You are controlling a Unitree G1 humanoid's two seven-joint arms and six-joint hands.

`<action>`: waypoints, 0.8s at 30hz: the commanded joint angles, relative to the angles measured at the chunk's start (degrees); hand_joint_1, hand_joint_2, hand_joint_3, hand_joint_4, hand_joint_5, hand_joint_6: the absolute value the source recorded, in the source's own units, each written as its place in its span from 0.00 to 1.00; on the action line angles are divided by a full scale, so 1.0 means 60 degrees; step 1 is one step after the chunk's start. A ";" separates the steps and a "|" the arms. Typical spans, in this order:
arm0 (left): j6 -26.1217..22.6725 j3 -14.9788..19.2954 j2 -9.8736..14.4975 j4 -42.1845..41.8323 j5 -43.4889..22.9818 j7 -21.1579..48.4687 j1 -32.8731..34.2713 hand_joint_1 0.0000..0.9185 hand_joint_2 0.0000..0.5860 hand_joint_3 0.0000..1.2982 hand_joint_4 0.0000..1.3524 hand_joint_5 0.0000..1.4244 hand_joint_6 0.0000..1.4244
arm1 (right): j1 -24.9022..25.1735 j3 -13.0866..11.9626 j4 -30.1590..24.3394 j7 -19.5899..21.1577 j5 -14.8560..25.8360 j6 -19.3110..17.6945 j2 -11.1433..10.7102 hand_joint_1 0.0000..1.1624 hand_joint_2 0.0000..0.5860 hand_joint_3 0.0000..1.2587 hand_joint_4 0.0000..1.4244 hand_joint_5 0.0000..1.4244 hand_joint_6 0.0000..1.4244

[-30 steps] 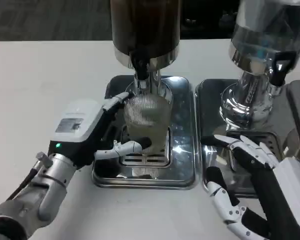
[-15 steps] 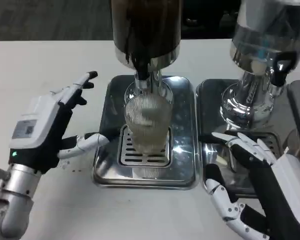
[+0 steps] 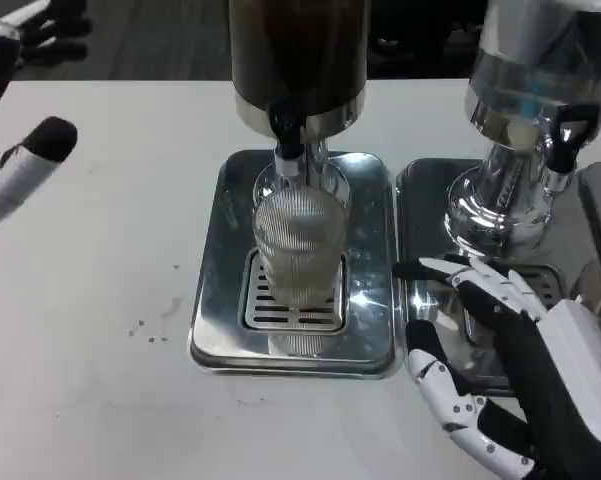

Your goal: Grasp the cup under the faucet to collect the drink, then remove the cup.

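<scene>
A ribbed clear cup (image 3: 298,245) stands upright on the grate of the left steel drip tray (image 3: 212,300), directly under the black faucet (image 3: 288,128) of the dark drink dispenser (image 3: 298,55). No hand touches it. My left hand (image 3: 15,110) is raised at the far upper left edge, well away from the cup, fingers spread and holding nothing. My right hand (image 3: 505,375) hovers open at the lower right, over the second tray, its fingers (image 3: 460,272) pointing toward the cup's right side a short way off.
A second dispenser (image 3: 535,90) with a clear tank stands on its own steel tray (image 3: 420,200) at the right. The white table (image 3: 100,300) stretches to the left and front, with a few small specks near the tray.
My left hand has let go of the cup and pulled away up and to the left, to the picture's edge. The cup stays under the faucet. The right hand barely moved.
</scene>
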State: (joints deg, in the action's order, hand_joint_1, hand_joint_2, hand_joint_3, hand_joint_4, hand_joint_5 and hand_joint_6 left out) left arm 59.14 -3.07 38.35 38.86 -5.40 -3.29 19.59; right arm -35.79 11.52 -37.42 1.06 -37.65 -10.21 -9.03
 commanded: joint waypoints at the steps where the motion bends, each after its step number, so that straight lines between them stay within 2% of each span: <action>1: -0.1091 0.0336 -0.0175 -0.0740 -0.2516 0.3017 0.0673 0.00 0.15 0.24 0.25 0.28 0.24 | 0.0232 -0.0064 0.0257 0.0133 0.0190 -0.0087 0.0002 0.31 0.87 0.26 0.17 0.10 0.03; 4: -0.2902 0.0695 -0.0280 -0.1150 -0.4296 0.5755 0.1376 0.00 0.15 0.22 0.21 0.24 0.20 | 0.0333 -0.0035 0.0383 0.0234 0.0193 -0.0116 0.0037 0.31 0.87 0.26 0.17 0.10 0.03; 8: -0.6053 0.1140 -0.0382 -0.1149 -0.5875 0.8783 0.2462 0.00 0.19 0.18 0.16 0.20 0.15 | 0.0422 0.0011 0.0605 0.0435 0.0242 -0.0137 0.0118 0.31 0.87 0.26 0.17 0.10 0.04; 9: -0.6808 0.1267 -0.0406 -0.1083 -0.6091 0.9342 0.2699 0.00 0.20 0.17 0.15 0.20 0.14 | 0.0447 0.0020 0.0665 0.0476 0.0250 -0.0149 0.0136 0.31 0.87 0.26 0.17 0.10 0.04; 12: -0.8263 0.1600 -0.0504 -0.0849 -0.6243 1.0388 0.3192 0.00 0.22 0.11 0.08 0.16 0.11 | 0.0520 0.0043 0.0838 0.0589 0.0278 -0.0186 0.0185 0.31 0.87 0.26 0.17 0.10 0.04; 14: -0.9354 0.1675 -0.0512 -0.0711 -0.6317 1.1091 0.3555 0.00 0.23 0.10 0.07 0.14 0.11 | 0.0543 0.0061 0.0929 0.0672 0.0303 -0.0222 0.0214 0.31 0.87 0.26 0.17 0.10 0.04; 18: -1.0271 0.1934 -0.0689 -0.0479 -0.6092 1.1696 0.3968 0.00 0.25 0.05 0.01 0.09 0.08 | 0.0644 0.0068 0.1128 0.0778 0.0350 -0.0264 0.0277 0.31 0.87 0.26 0.17 0.10 0.04; 24: -1.0635 0.1881 -0.1169 0.0090 -0.5301 1.2174 0.4572 0.00 0.25 0.03 0.00 0.06 0.04 | 0.0712 0.0108 0.1425 0.0997 0.0438 -0.0351 0.0354 0.31 0.87 0.26 0.17 0.10 0.04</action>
State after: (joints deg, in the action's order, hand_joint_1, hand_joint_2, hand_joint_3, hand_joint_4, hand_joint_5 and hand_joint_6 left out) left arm -4.28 8.35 32.49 37.74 -39.44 68.64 45.24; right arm -31.79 12.02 -29.51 5.51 -35.68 -11.10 -7.25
